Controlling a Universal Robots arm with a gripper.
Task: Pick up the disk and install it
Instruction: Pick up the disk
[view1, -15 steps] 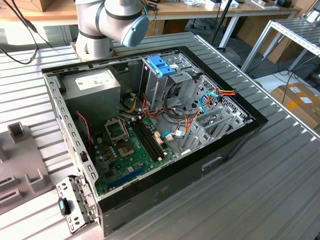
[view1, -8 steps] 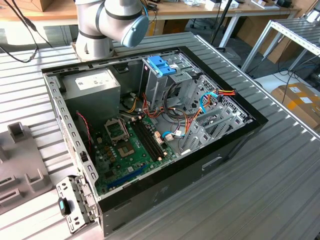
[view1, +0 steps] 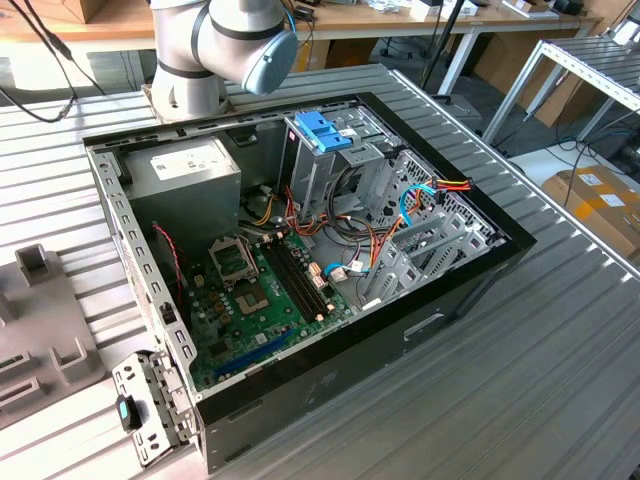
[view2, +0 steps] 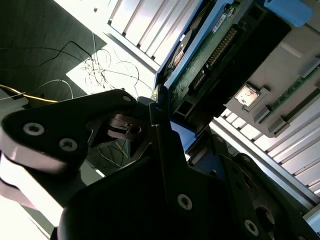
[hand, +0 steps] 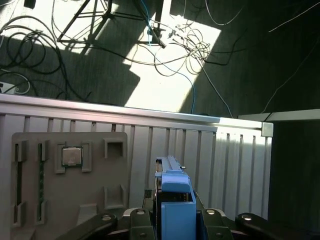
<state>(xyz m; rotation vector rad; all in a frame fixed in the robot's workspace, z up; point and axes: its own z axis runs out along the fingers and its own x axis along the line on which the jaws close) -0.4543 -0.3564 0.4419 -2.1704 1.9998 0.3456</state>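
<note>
In the exterior view, a grey fixture tray (view1: 40, 330) lies on the ribbed desk (view1: 520, 380) at about eight o'clock from the open computer case (view1: 400, 335). Inside the case, the drive cage under its blue handle (view1: 324, 131) stands toward twelve o'clock.

In the first wrist view the pincer (hand: 174, 220) is closed on the disk (hand: 175, 197). The disk is held edge-on, one blue rail uppermost, over the desk just beside the tray that carries a processor chip (hand: 72, 156). The second wrist view shows the disk's green circuit board (view2: 207, 60) bare on one face.

The disk looks dense for its size and quite stiff. Its smooth metal faces are likely slippery, while the exposed board and connector are probably the delicate parts. A grip across the flat metal body, clear of the board, seems soundest. The plastic rails should stay free to slide into the cage.
</note>
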